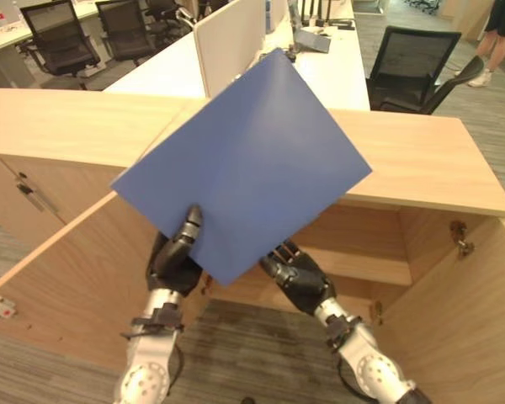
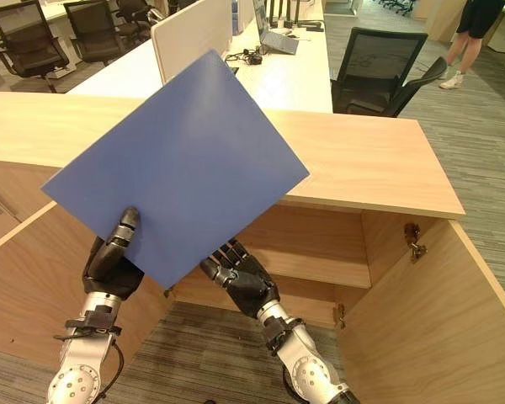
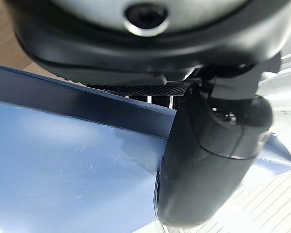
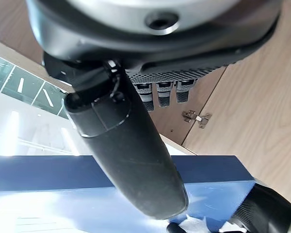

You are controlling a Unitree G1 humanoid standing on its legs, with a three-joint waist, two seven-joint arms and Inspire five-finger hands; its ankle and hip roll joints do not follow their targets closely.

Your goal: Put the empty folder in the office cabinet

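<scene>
The blue folder [image 1: 244, 164] is up in the air in front of the open cabinet [image 1: 379, 252], tilted like a diamond, and not yet inside. The left hand [image 1: 175, 252] pinches its lower edge at about 7 o'clock, thumb pressed on the near face. The right hand [image 2: 236, 278] sits under the lower corner at about 5 o'clock; its thumb lies across the folder in the right wrist view, but the hand is still open, not clamped on. Judging from this, the pickup is done and the doors [image 2: 429, 311] already stand wide; what is left is lowering the folder and sliding it onto the shelf [image 1: 362, 265].

The cabinet's wooden top [image 1: 421, 160] runs across at 12 o'clock and overhangs the opening, so the raised folder would have to come down under it. Beyond are a desk [image 2: 278, 76], office chairs [image 1: 408, 71] and a person [image 2: 471, 38] at 1 o'clock, well apart.
</scene>
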